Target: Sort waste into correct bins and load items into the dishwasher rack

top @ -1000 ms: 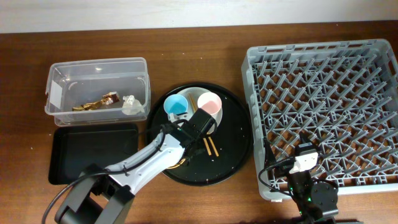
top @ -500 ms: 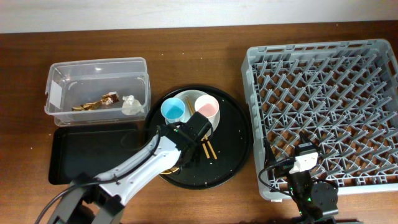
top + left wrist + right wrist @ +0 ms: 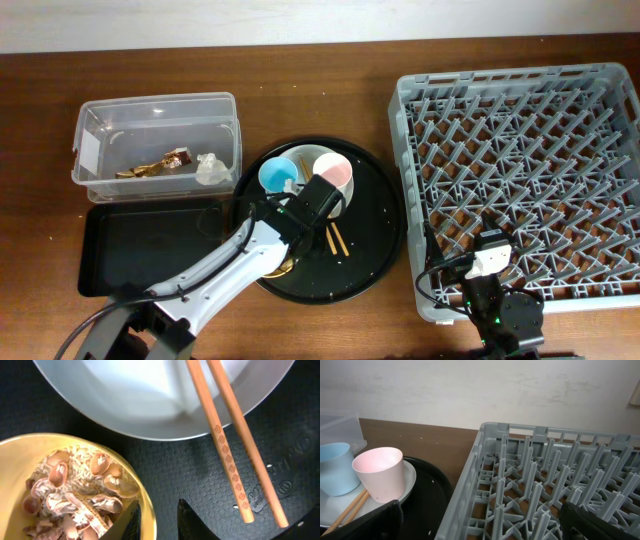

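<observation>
The left gripper (image 3: 159,522) hangs low over the round black tray (image 3: 200,480), jaws parted astride the rim of the yellow bowl (image 3: 30,455), which holds the food scraps (image 3: 75,490) and sits just beside the white plate (image 3: 150,395). The chopsticks (image 3: 225,445) lie across that plate's edge onto the tray; the right gripper (image 3: 480,527) rests spread wide over the near corner of the rack (image 3: 545,475), gripping nothing
</observation>
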Tool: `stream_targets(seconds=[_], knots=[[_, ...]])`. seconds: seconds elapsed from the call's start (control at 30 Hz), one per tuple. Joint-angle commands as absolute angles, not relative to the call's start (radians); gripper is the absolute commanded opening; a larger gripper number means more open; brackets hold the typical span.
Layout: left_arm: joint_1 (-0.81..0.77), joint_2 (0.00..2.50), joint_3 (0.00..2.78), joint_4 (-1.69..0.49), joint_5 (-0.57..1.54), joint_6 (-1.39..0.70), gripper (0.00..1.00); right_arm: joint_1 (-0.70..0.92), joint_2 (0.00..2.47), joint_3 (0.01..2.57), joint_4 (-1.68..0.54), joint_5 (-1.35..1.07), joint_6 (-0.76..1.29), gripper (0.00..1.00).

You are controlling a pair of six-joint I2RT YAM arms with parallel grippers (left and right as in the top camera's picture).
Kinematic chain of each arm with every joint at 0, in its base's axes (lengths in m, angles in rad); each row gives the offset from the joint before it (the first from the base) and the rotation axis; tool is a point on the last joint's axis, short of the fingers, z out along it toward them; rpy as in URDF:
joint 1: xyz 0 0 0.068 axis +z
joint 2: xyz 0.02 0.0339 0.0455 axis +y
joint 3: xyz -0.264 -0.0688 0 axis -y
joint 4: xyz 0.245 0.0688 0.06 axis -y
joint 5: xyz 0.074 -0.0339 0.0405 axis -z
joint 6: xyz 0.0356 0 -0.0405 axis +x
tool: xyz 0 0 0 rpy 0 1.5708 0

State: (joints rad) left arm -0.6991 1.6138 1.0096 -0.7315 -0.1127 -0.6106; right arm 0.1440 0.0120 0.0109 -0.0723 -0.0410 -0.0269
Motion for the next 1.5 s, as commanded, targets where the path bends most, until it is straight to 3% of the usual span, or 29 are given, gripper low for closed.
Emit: stream_targets(seconds=[0.0, 0.1, 0.17, 0.2, 0.43, 0.5, 0.63, 0.73, 0.8, 0.87, 1.2, 1.47], knots=[[-0.698, 1.612, 0.997, -0.721, -0.129, -0.598, 0.24, 0.150, 0.007, 0.006, -0.078, -0.033, -0.026, 0.98], [-0.698, 1.642, 0.997, -0.719, -0.131, -0.598, 0.24, 0.150, 0.007, 0.006, -0.078, -0.033, -0.026, 0.98], [-0.698, 1.666, 0.997, -0.714, -0.131, -0.598, 0.08, 0.150, 0.007, 0.006, -0.078, -0.033, -0.026, 0.98], [-0.698, 1.674, 0.997, -0.715, -0.131, -0.598, 0.05, 0.150, 0.007, 0.006, -0.078, -0.033, -0.026, 0.98], [-0.698, 1.678, 0.997, -0.719, -0.131, -0.598, 0.07, 0.150, 0.007, 0.006, -0.078, -0.033, -0.026, 0.98], [-0.698, 1.678, 0.997, -0.723, -0.130, -0.598, 0.15, 0.150, 0.007, 0.006, -0.078, -0.033, -0.026, 0.98], [-0.698, 1.678, 0.997, -0.725, -0.128, -0.598, 0.20, 0.150, 0.007, 0.006, -0.078, -0.033, -0.026, 0.98], [-0.698, 1.678, 0.997, -0.726, -0.128, -0.598, 0.19, 0.150, 0.007, 0.006, -0.078, -0.032, -0.026, 0.98], [-0.698, 1.678, 0.997, -0.730, -0.128, -0.598, 0.06, 0.150, 0.007, 0.006, -0.078, -0.033, -0.026, 0.98], [-0.698, 1.678, 0.997, -0.738, -0.128, -0.598, 0.01, 0.150, 0.007, 0.006, -0.078, -0.033, -0.026, 0.98], [-0.698, 1.586, 1.070, -0.879, -0.125, -0.593, 0.00, 0.150, 0.007, 0.006, -0.078, -0.033, -0.026, 0.98], [-0.650, 1.396, 1.095, -0.936, 0.069, -0.427, 0.00, 0.150, 0.007, 0.006, -0.078, -0.033, -0.026, 0.99]])
